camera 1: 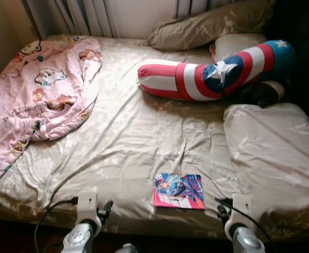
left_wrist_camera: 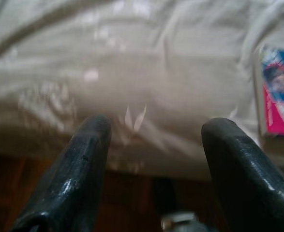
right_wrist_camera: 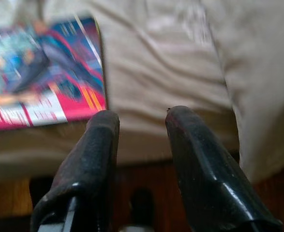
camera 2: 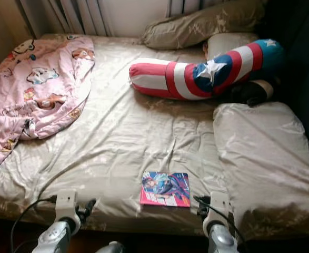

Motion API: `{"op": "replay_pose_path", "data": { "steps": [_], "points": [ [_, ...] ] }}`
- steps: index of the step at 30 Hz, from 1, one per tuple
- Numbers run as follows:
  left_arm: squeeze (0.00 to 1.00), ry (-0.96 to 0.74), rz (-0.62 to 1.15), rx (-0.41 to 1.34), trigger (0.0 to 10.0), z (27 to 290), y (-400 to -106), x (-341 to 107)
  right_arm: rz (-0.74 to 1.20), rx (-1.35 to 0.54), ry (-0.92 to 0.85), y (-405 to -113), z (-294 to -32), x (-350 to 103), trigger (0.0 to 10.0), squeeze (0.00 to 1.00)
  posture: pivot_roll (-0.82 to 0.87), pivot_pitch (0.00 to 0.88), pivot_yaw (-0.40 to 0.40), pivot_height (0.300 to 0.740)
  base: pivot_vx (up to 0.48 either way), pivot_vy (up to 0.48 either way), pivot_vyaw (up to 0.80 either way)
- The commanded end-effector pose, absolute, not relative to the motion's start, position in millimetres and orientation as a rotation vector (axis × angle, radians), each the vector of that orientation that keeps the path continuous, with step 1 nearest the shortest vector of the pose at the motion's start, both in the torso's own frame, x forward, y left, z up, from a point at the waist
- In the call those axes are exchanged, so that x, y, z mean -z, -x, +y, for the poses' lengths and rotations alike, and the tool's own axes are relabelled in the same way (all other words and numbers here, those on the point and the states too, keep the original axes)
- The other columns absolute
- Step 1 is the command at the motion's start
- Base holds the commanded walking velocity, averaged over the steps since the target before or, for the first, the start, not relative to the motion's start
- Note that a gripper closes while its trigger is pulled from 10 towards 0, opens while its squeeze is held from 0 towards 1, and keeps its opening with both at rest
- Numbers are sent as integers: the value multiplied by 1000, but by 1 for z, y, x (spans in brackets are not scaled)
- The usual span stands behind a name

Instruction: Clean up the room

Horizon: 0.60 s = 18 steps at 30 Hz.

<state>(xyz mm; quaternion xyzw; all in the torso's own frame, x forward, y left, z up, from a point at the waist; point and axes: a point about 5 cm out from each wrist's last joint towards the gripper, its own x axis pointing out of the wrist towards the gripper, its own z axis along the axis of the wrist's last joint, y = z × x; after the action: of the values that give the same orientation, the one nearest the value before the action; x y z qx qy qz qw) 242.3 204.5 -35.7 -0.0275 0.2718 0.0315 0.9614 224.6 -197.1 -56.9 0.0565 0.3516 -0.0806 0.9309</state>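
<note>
A comic book (camera 1: 179, 191) with a blue and pink cover lies flat on the beige bed sheet (camera 1: 138, 137), close to the bed's front edge. My left gripper (left_wrist_camera: 156, 125) is open over the front edge of the mattress, with the book off to one side of it. On the other side of the book, my right gripper (right_wrist_camera: 139, 116) is open at the same edge. Nothing is between either pair of fingers. A crumpled pink cartoon blanket (camera 1: 33, 100) covers the bed's far left part.
A long red, white and blue star pillow (camera 1: 212, 74) lies across the back right. Beige pillows sit at the head (camera 1: 207, 26) and at the right (camera 1: 272, 153). Curtains hang behind the bed. Dark floor shows below the front edge.
</note>
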Motion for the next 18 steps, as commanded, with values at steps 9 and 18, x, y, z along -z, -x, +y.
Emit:
{"op": "replay_pose_path", "data": {
  "steps": [9, 18],
  "points": [
    [0, 81, 759, -128, 10000, 210, -209, 63, 871, 161, -103, -190, -190, 79, 10000, 0, 52, 162, 20, 740, 0, 0, 0],
    [0, 110, 804, -195, 10000, 218, -195, 70, 929, 105, -62, -178, -185, 86, 10000, 0, 58, 188, 17, 740, 0, 0, 0]
  ]
}}
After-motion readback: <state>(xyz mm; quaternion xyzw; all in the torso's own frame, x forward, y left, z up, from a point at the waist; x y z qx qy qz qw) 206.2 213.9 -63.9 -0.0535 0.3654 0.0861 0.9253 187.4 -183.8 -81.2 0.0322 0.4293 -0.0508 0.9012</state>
